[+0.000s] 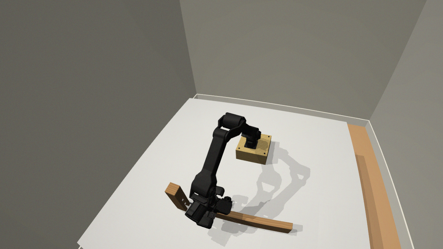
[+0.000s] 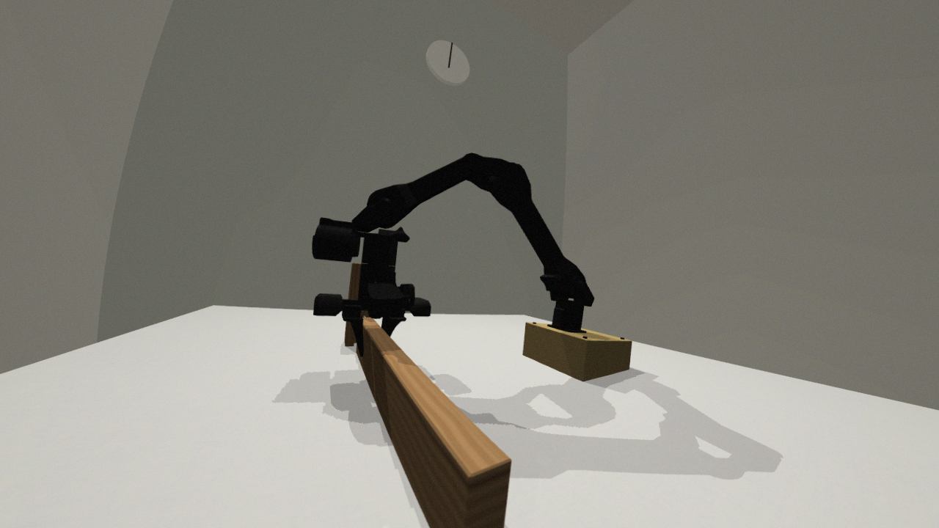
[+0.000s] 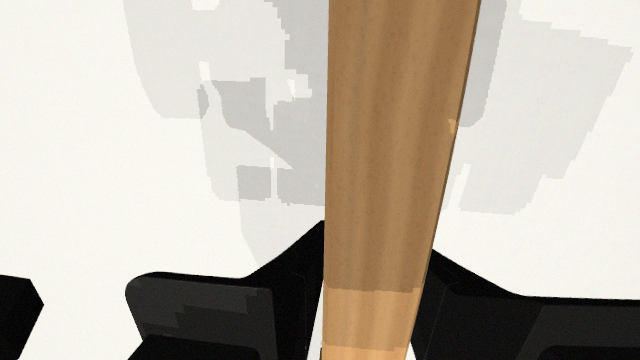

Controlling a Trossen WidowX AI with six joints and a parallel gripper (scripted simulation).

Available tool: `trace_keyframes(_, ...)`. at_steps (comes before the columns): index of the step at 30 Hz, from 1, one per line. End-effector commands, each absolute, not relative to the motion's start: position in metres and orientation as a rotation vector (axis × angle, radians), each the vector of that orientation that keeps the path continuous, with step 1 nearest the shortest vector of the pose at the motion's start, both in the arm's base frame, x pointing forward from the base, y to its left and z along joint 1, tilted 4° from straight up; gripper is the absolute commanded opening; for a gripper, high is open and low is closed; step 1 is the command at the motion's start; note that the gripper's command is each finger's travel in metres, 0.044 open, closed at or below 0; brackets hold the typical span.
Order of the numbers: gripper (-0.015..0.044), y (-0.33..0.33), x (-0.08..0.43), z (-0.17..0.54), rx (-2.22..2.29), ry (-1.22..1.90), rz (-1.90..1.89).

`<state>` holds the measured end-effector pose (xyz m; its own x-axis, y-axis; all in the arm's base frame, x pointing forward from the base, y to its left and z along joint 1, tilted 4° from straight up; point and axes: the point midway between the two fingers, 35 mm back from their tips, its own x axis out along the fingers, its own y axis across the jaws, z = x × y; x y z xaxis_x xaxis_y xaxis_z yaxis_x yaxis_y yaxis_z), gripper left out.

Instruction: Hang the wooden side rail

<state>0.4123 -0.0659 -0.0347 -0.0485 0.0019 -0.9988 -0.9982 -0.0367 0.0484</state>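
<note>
From where I am standing, the black gripper is reaching down over the wooden side rail; its fingers are standing partly open, well short of wide, and are clamping the rail between them, one on each broad side. The rail is standing on its narrow edge, running away from the headboard post; its near end is lying close by the post, though the arm is hiding that end from me, so I cannot tell how the hooks are sitting.

The rail is looking stiff and long, probably moderately heavy for this arm, and hardly fragile; its smooth flat sides are offering the pads good bearing, yet the wood could be slipping or pivoting if the squeeze were light. Taking hold near the hook end, as the gripper is doing, is seeming right to me; it is leaving the long far part to be propped by the table, while giving closer control of the hooks.
</note>
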Motion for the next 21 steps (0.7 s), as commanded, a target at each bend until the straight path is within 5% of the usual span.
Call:
trace_keyframes(1,0.0000,-0.0654,0.4175,-0.0348,-1.212,1.216,1.267)
trace_keyframes(21,0.0000,-0.0658,0.4200,-0.0346,-1.213,1.224,1.276)
